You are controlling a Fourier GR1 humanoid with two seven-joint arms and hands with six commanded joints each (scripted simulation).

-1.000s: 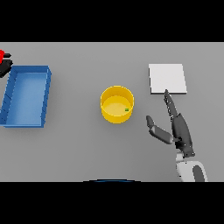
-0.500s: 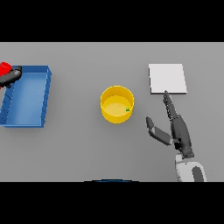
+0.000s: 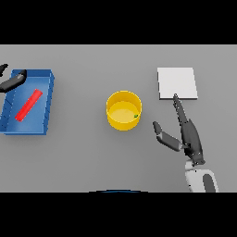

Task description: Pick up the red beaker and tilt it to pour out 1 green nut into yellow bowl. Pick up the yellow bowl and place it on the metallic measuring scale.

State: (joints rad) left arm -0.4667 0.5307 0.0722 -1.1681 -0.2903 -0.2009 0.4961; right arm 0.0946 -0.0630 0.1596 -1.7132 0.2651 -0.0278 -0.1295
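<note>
Right hand point(image 3: 189, 136) sits near right, fingers straight and close together, holding nothing, just right of the round yellow bowl point(image 3: 123, 110) mid-table with a tiny green nut point(image 3: 136, 116) inside. Farther back, the flat square metallic scale point(image 3: 177, 83) is right. The red beaker point(image 3: 28, 105) lies in the blue rectangular tray point(image 3: 48, 104) far left, with the left hand point(image 3: 13, 82) loose at the tray's far-left corner.

Light is even and flat across the grey tabletop point(image 3: 92, 157), with no glare or hot spots. Shadows are faint and soft. The yellow bowl point(image 3: 123, 110) shows slight shading inside its wall. Edges look mildly soft throughout, with no visible distortion.
</note>
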